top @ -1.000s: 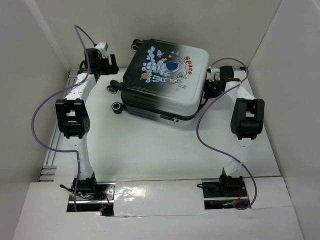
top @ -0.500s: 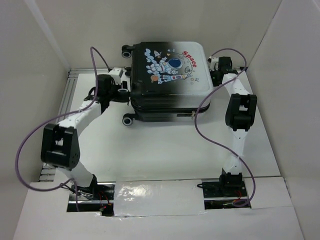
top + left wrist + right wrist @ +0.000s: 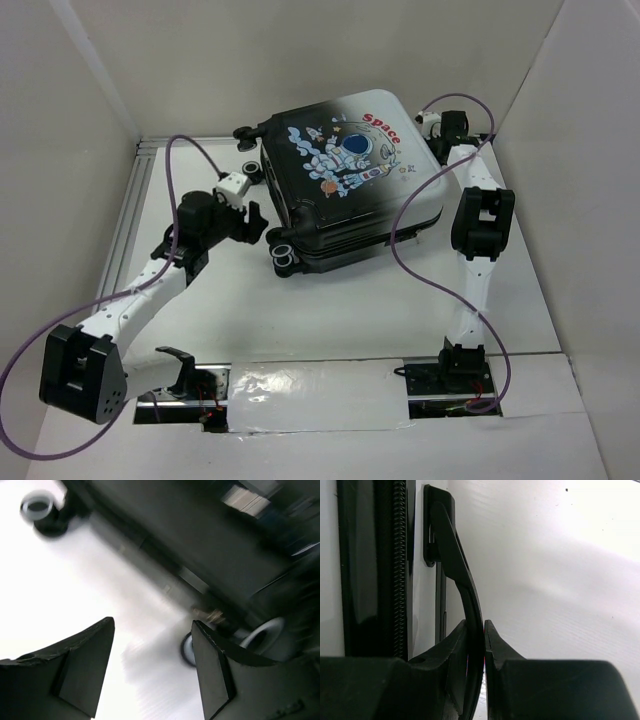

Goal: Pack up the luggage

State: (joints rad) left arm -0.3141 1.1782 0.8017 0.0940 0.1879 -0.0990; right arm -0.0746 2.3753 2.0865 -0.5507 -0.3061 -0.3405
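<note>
White walls box in a white table (image 3: 330,310), and the luggage (image 3: 350,190) lies flat at the far middle of it, astronaut print up, lid shut, turned at an angle. Over to the right claw (image 3: 484,645): nearly closed, its two fingers pinched on the thin black handle (image 3: 460,575), which arches up and away from the tips, with the zip (image 3: 400,555) running just left of it. That's a firm-looking nip on a slim strap! Now the left claw (image 3: 152,625): spread wide, nothing between the fingers, only bare table under them. One wheel (image 3: 37,507) sits ahead and to its left, another beyond its right finger, and the dark edge of the case crosses just in front; from above, this claw sits just beside the wheel end, not touching. No clothes in sight, so I can't say whether anything is packed inside. My read: the step in hand is positioning the case, right side towing by the handle while the left comes in to help. The next move calls for the left claw to reach the shell or a wheel and brace it, and for the right to pull gently, since that strap could twist or slip out.
</note>
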